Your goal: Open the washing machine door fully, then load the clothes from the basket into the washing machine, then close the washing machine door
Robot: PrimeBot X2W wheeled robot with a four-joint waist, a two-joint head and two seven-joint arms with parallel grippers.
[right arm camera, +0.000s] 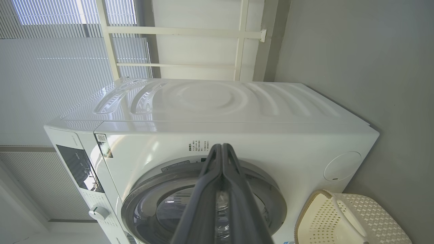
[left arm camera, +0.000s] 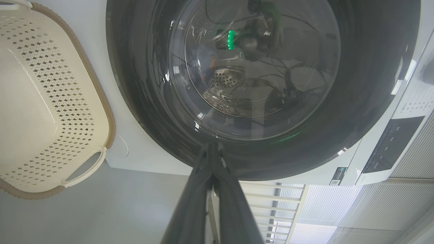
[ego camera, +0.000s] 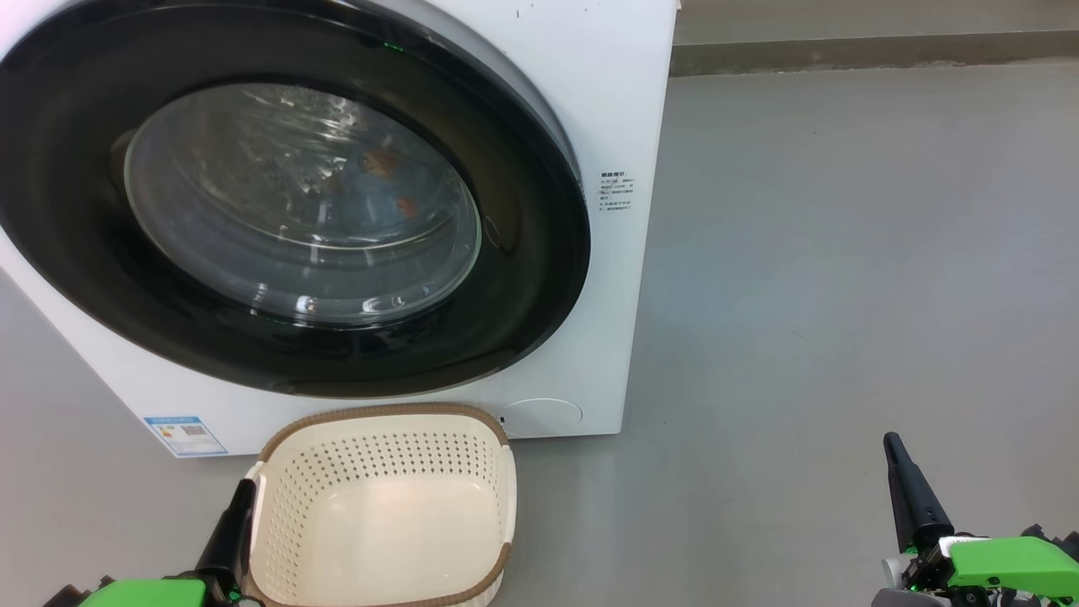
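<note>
Head view: the door [ego camera: 523,253] sits flat against the washer [ego camera: 624,101]. Through the glass I make out orange flecks, probably the clothes [ego camera: 379,160], though glare blurs them. The basket [ego camera: 379,411] stands on the floor at the door's 6 o'clock with nothing in it. My left gripper [ego camera: 244,491] is clenched and holding nothing, just beside the basket's 9 o'clock edge. The right gripper [ego camera: 893,443], also clenched and holding nothing, is well off at 4 o'clock.

Left wrist view: my fingertips [left arm camera: 212,149] meet near the door's black ring. I judge that closing is the step in hand, and I can't tell from here whether the latch has caught. If it needs a push, I'd press on the ring, never on the glass bowl, going straight in and slowly.

Right wrist view: the gripper [right arm camera: 222,147] points at the washer's front above the door. I'd keep it back, clear of the basket at 5 o'clock.
</note>
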